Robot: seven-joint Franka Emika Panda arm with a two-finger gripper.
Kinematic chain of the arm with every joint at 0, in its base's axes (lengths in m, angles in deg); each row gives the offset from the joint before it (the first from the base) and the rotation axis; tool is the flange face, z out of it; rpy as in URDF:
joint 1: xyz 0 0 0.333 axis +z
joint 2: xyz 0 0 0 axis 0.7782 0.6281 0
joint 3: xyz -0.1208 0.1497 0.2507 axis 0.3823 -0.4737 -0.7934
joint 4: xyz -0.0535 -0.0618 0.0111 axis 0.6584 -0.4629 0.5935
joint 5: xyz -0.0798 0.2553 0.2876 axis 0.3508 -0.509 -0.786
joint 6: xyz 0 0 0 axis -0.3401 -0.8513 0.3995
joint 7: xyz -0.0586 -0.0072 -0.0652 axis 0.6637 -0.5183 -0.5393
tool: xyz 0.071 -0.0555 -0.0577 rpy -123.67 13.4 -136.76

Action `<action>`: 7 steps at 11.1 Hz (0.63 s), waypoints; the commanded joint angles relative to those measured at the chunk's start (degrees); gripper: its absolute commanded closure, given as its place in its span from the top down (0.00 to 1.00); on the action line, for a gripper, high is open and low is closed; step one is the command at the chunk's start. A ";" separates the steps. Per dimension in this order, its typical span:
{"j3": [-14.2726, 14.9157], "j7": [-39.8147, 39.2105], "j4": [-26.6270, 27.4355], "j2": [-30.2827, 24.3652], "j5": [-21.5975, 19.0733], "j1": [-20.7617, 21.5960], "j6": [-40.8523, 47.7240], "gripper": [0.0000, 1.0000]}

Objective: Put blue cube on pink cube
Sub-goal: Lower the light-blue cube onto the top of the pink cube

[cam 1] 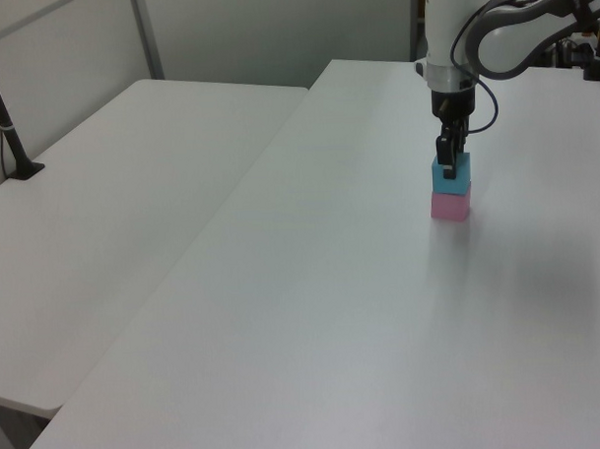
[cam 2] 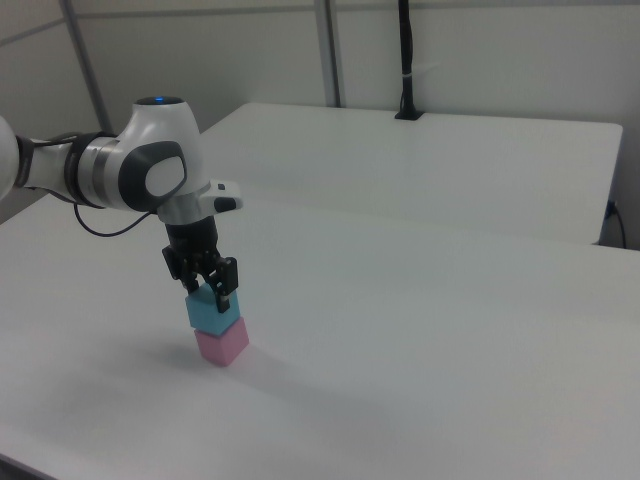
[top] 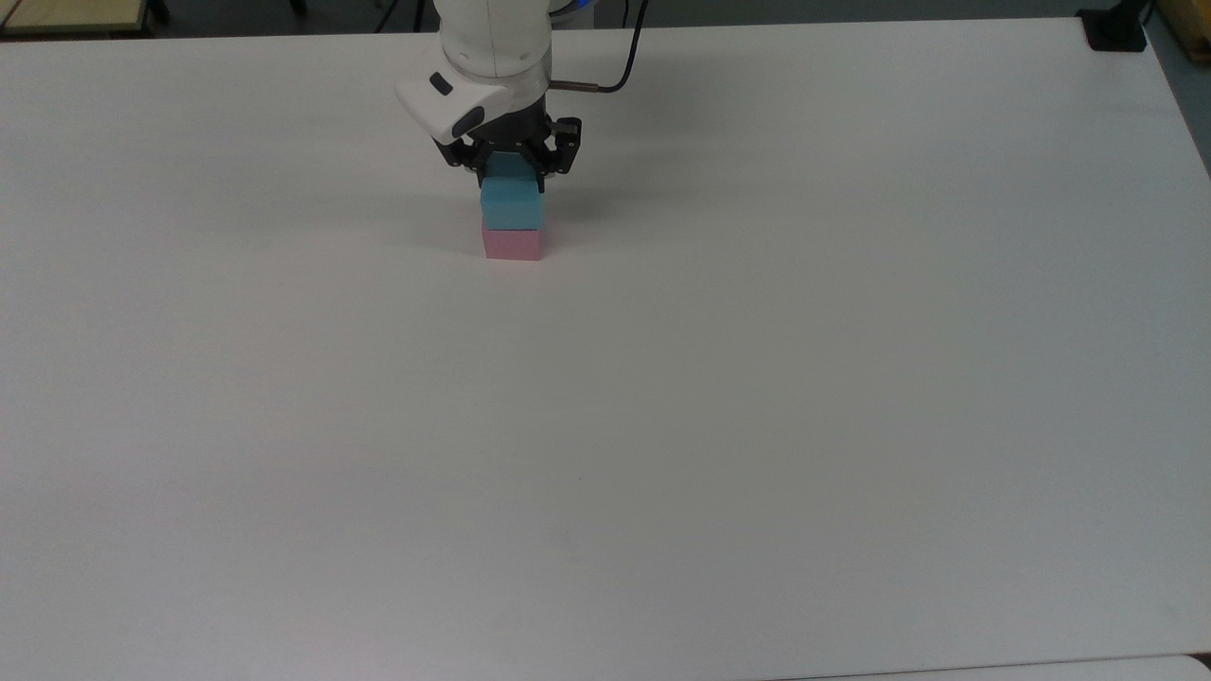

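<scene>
The blue cube (top: 512, 210) rests squarely on the pink cube (top: 512, 245), which stands on the white table (top: 662, 426) near its far edge in the top view. My gripper (top: 512, 180) points straight down with a finger on each side of the blue cube's upper half, opening to let it go. In the left view the blue cube (cam 1: 451, 179) stacks on the pink cube (cam 1: 449, 206) with the gripper (cam 1: 448, 163) above. From the right view the gripper (cam 2: 208, 293) is letting go of the blue cube (cam 2: 208, 315) over the pink cube (cam 2: 222, 345).
A second white table (cam 1: 131, 171) adjoins on the left view's left, with a black post (cam 1: 6, 126) clamped to it. A black mount (top: 1116, 28) sits at the far right corner in the top view. Wide bare tabletop surrounds the stack.
</scene>
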 commanded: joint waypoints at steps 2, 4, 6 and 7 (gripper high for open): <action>0.28 1.47 0.94 -0.87 1.05 0.03 -1.12 0.98; 0.28 1.82 0.50 -1.31 1.05 -0.32 -0.51 1.00; 0.28 5.24 -2.82 -2.01 0.97 -1.64 3.95 1.00; 0.37 5.08 -5.45 -2.62 0.70 -2.51 6.93 1.00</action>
